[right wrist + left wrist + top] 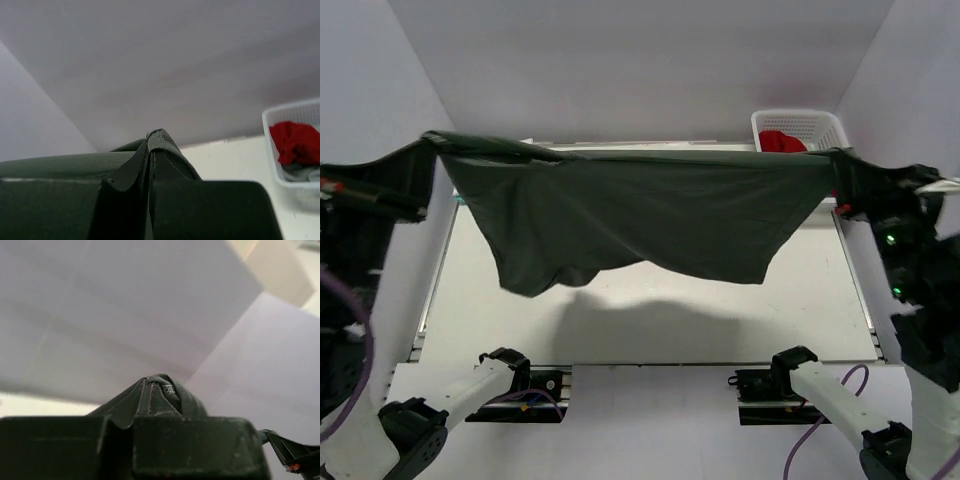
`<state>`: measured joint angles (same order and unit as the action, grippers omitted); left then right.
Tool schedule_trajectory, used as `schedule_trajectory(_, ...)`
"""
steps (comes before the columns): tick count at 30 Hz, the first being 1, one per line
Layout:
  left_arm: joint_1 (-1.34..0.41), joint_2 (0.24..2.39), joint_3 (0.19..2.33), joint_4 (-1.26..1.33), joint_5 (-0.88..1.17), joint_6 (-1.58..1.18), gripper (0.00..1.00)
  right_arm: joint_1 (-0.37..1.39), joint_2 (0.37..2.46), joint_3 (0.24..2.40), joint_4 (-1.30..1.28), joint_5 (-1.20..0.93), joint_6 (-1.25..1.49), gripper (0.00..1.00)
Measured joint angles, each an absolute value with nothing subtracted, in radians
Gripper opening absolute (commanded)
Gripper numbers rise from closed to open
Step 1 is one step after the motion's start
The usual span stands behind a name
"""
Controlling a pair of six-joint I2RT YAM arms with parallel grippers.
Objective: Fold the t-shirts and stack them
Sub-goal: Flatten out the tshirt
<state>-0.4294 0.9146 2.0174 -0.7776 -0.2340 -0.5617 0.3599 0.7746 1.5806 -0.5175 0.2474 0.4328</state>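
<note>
A dark grey t-shirt hangs stretched wide in the air above the table, its lower part sagging on the left. My left gripper is shut on its upper left corner, and in the left wrist view the pinched hem pokes out between the closed jaws of the left gripper. My right gripper is shut on the upper right corner; the right wrist view shows the folded cloth edge clamped at the tips of the right gripper. A red t-shirt lies in the basket.
A white lattice basket stands at the back right of the table, with red and grey cloth inside. The white table top lies below the hanging shirt. White walls close in on the left, right and back.
</note>
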Motion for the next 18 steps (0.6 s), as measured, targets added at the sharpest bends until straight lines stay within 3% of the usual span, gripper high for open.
schedule_trajectory(9,-0.424,0.907,2.137,-0.777,-0.155,-0.513,0.0,0.36,0.723,1.684,-0.536,0.2,0.407,0.0)
schedule_trajectory(18,-0.424,1.176,1.989,-0.709,-0.319,-0.481,0.0,0.36,0.887,1.48,-0.43,0.287,0.401,0.0)
